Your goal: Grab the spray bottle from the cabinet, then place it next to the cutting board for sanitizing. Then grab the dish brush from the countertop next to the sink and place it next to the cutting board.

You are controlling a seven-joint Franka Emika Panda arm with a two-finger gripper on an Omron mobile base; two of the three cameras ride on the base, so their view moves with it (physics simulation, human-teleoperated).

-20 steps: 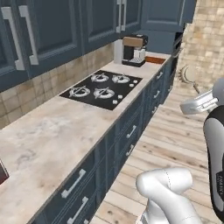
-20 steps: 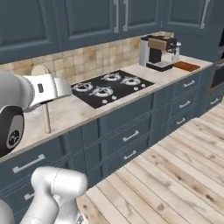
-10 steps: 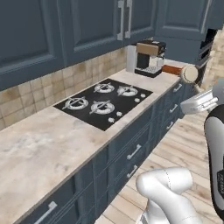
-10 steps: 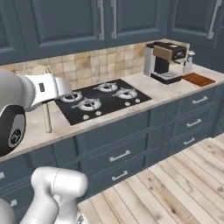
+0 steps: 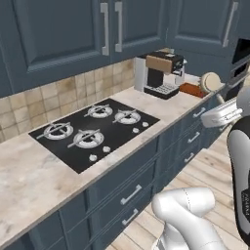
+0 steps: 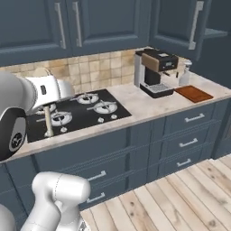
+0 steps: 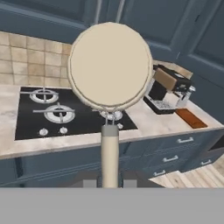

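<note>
Countertop (image 6: 135, 106) scene shifted with camera, cutting board (image 6: 194, 94) nearer, hand (image 7: 110, 181) pinching dish brush (image 7: 109, 72)

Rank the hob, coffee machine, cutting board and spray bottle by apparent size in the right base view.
1. Hob
2. Coffee machine
3. Cutting board
4. Spray bottle, partly hidden behind the coffee machine; the far end shrinks these.

Dark blue cupboards (image 6: 180, 144), beige tiled backsplash (image 6: 97, 67), light wooden plank floor (image 6: 180, 203), black hob (image 5: 93, 133).
</note>
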